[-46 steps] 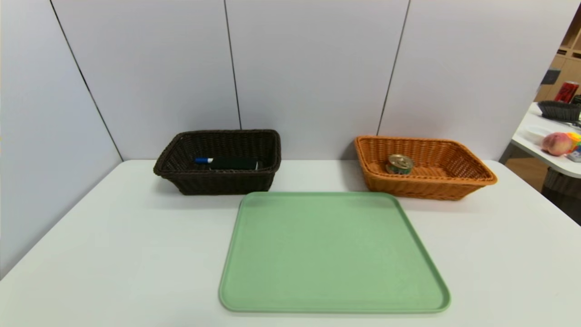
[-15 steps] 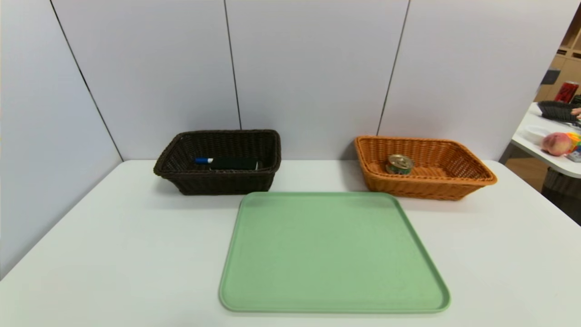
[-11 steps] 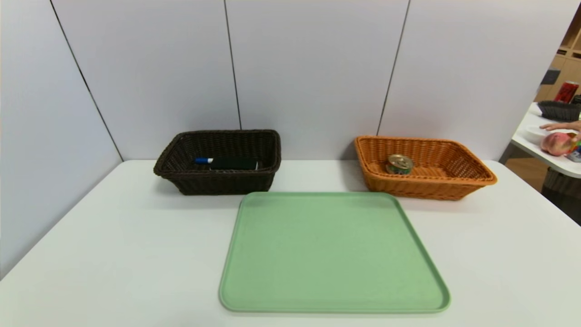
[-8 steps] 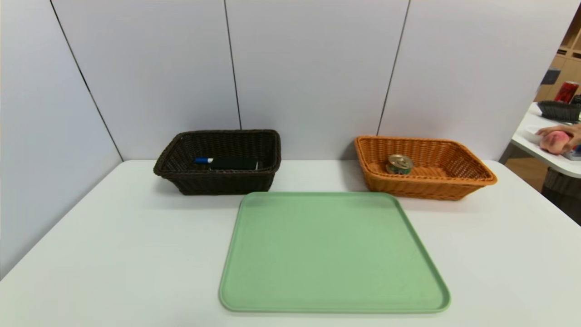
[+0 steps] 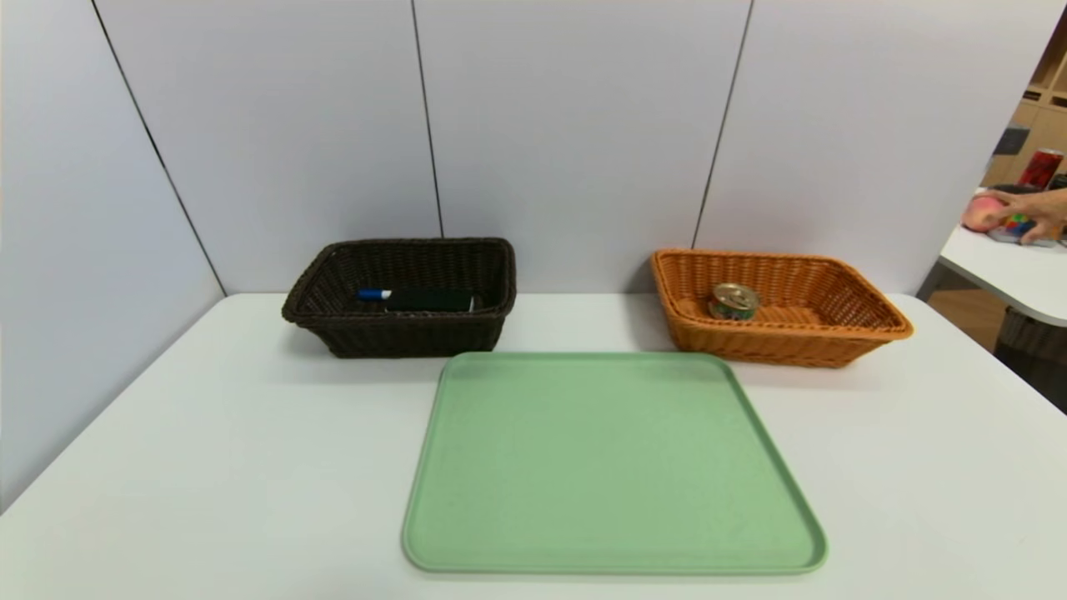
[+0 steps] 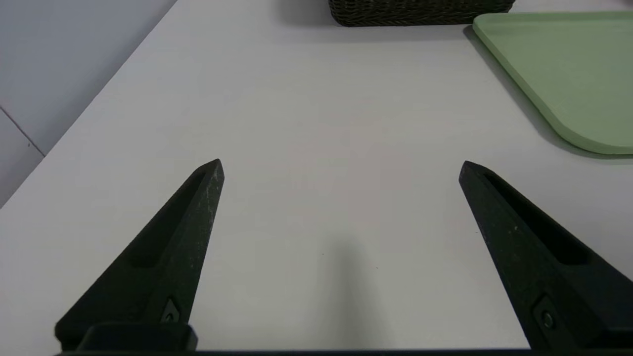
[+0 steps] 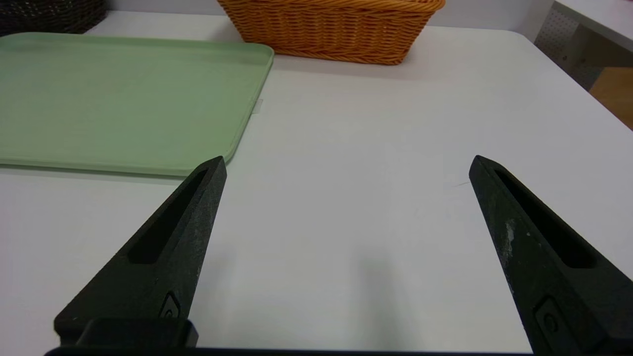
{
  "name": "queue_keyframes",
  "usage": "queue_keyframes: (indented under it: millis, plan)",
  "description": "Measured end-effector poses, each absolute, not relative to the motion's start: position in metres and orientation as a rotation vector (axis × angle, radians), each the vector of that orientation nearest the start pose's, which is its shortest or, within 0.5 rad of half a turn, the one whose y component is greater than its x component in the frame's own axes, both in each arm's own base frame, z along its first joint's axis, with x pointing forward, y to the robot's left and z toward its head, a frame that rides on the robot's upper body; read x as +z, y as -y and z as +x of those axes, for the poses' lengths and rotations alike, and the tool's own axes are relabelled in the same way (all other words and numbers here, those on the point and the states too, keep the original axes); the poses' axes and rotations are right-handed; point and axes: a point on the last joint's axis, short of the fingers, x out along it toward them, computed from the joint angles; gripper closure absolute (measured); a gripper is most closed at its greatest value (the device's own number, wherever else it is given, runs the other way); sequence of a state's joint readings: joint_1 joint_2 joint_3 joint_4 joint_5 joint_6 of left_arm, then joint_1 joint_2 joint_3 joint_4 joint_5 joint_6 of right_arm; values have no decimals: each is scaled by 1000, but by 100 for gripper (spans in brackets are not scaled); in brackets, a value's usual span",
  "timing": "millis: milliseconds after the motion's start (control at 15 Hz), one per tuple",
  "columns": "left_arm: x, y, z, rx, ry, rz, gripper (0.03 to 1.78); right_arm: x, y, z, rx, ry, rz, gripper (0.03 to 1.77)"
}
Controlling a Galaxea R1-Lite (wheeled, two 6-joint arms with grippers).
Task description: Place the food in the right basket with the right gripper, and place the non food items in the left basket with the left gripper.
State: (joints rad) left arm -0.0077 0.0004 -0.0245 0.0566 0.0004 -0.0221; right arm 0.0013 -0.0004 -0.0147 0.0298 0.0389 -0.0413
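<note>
The gold-lidded tin [image 5: 734, 302] stands in the orange basket [image 5: 842, 333]; marker [image 5: 374, 294] and eraser [image 5: 429, 300] lie in the brown basket [image 5: 333, 325].

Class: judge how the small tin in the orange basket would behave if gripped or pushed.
The tin looks rigid metal, so probably won't deform. Short and wide, it seems unlikely to tip. Its smooth round wall may slip between pointed fingers.

Left basket [image 5: 400, 333] dark brown woven wicker; right basket [image 5: 779, 337] orange-tan wicker. Tray [image 5: 613, 467] pale green, worktop [image 5: 208, 467] white. Marker [image 5: 374, 294] blue-capped, eraser [image 5: 429, 299] black, can [image 5: 734, 301] gold-lidded with green label. Both gripper fingers black.
</note>
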Motion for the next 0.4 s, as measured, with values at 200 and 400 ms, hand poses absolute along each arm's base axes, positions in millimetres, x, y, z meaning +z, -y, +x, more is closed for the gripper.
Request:
queue_keyframes:
  millis: [200,400]
  plan:
    - [77,-1,-25,8,-31,-38,12,77,-1,-24,34,-15,-39,11]
    - [77,-1,-25,8,-31,-38,12,77,-1,-24,37,-16,-38,11]
